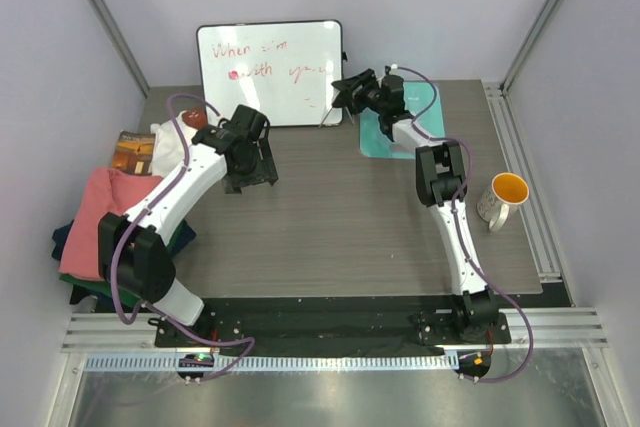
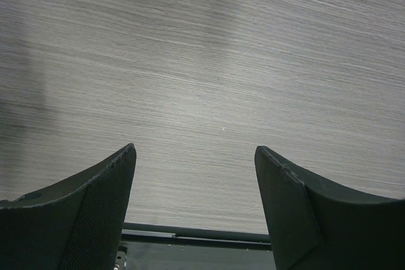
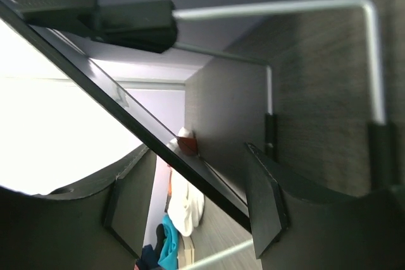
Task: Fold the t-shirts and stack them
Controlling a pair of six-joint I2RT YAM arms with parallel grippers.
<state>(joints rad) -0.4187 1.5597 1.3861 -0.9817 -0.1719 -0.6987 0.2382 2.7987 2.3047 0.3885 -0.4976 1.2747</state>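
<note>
Folding done, by the look of it: nothing laid out for folding now. Stack of t-shirts (image 1: 100,207) at the left edge of the top view, salmon-pink uppermost, folded. Left gripper (image 1: 252,169): jaws wide apart, empty, over bare table (image 1: 340,217) just right of the stack. Right gripper (image 1: 345,92): likewise agape, gripping nothing, by the whiteboard (image 1: 270,67) at upper centre.

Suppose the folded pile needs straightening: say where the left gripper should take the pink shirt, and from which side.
Probably pinch the pink shirt at its far edge from above, coming from the table side: it lies folded atop the pile at the left edge, and the open left gripper is over table to its right.
</note>
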